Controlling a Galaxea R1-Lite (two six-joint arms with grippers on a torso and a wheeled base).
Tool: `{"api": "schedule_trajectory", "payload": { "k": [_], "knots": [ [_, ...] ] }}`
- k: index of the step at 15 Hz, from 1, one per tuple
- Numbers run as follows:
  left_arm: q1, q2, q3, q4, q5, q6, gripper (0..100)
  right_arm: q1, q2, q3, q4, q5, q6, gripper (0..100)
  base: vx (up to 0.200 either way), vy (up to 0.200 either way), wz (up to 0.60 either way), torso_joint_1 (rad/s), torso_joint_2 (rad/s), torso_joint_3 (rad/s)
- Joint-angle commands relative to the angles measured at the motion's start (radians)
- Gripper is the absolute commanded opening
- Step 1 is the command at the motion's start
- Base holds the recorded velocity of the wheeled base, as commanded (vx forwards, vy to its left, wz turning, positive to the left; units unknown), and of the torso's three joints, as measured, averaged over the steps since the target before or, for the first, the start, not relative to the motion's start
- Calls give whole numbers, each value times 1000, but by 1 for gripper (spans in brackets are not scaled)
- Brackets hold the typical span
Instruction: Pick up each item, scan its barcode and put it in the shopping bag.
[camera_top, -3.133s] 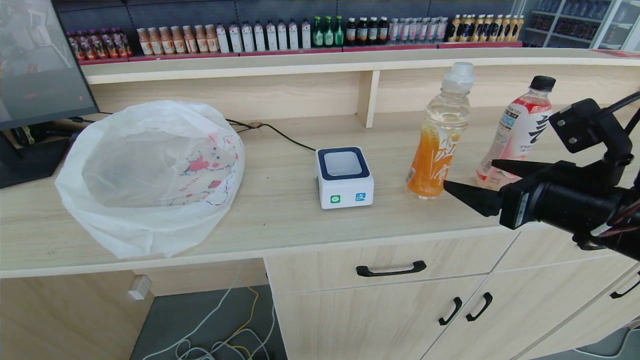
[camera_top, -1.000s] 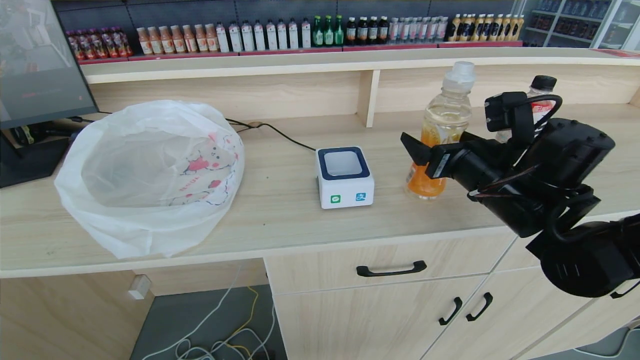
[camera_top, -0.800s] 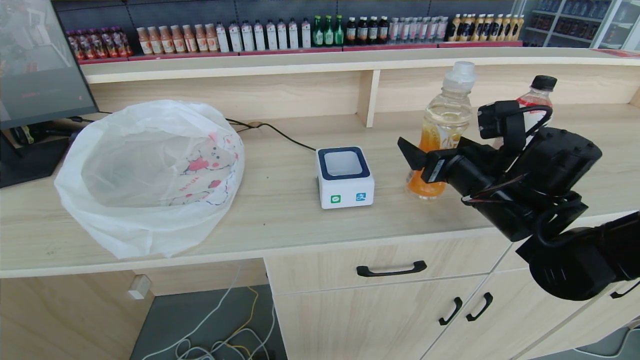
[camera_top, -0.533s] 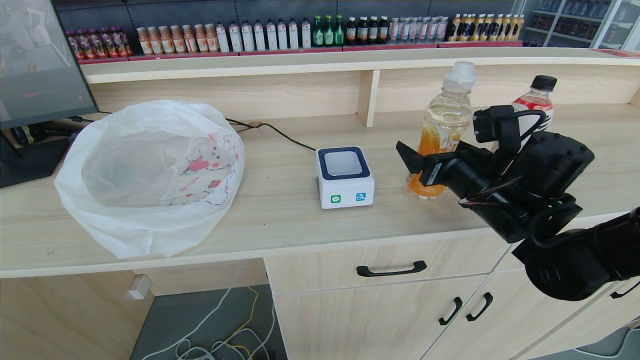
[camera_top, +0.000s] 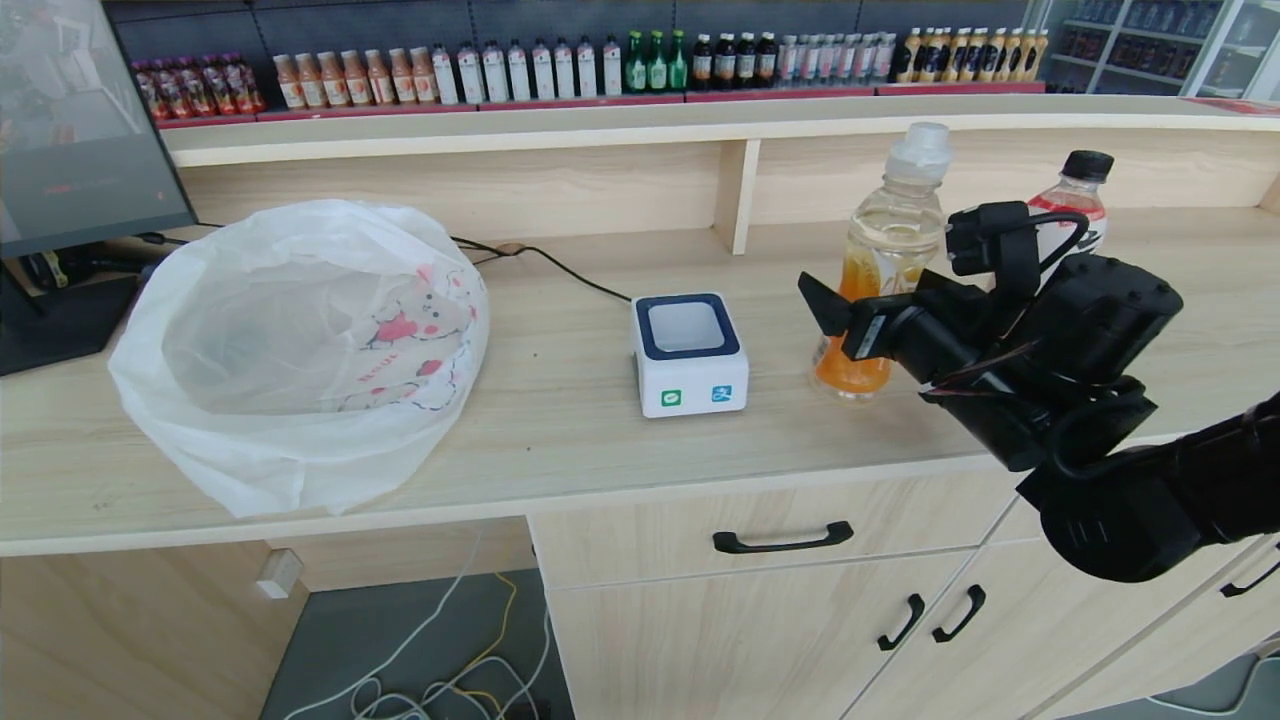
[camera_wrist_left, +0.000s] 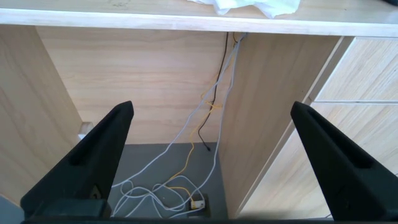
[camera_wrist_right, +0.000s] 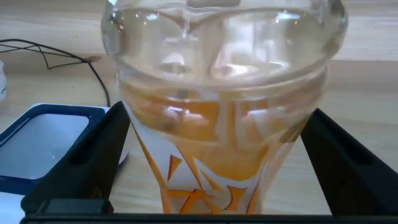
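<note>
On the checkout side of a shop:

- Light wooden counter (camera_top: 560, 440), with drawers and cabinet doors below it and a raised ledge behind.
- White plastic shopping bag (camera_top: 300, 350), printed with a pink cartoon figure. It sits at the counter's left end with its mouth spread open.
- Dark monitor (camera_top: 70, 120), at the far left behind the bag.
- Right gripper (camera_wrist_right: 217, 130), level with the orange bottle's waist. Its jaws are spread wide, one finger on each side of the bottle and just beside it. Contact cannot be told.
- Left gripper (camera_wrist_left: 211, 107), in front of the counter and higher than its top. Its jaws are wide apart and hold nothing.
- Orange drink bottle (camera_top: 888, 240), clear-shouldered with a pale cap. It stands upright on the counter, right of the scanner.
- Pink-and-white labelled bottle (camera_top: 1075, 195), black-capped and upright, behind the right arm.
- Barcode scanner (camera_top: 688, 352), a white cube with a blue-rimmed window on top, at mid-counter between the bag and the bottles.
- Loose cables (camera_wrist_left: 186, 180), on the floor of the open bay.
</note>
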Motion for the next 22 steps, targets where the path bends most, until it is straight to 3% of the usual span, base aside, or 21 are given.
{"api": "schedule_trajectory", "payload": {
  "k": [1,6,7,22],
  "knots": [
    [0,0,0,0,0,-1,100,-1,17,-36,0,0,-12,100,0,0,0,0,0,0],
    [2,0,0,0,0,-1,100,-4,29,-60,1,1,-26,100,0,0,0,0,0,0],
    [2,0,0,0,0,-1,100,-4,30,-66,1,1,-26,0,0,0,0,0,0,0],
    [2,0,0,0,0,-1,100,-15,15,-74,-2,3,-23,0,0,0,0,0,0,0]
  ]
}}
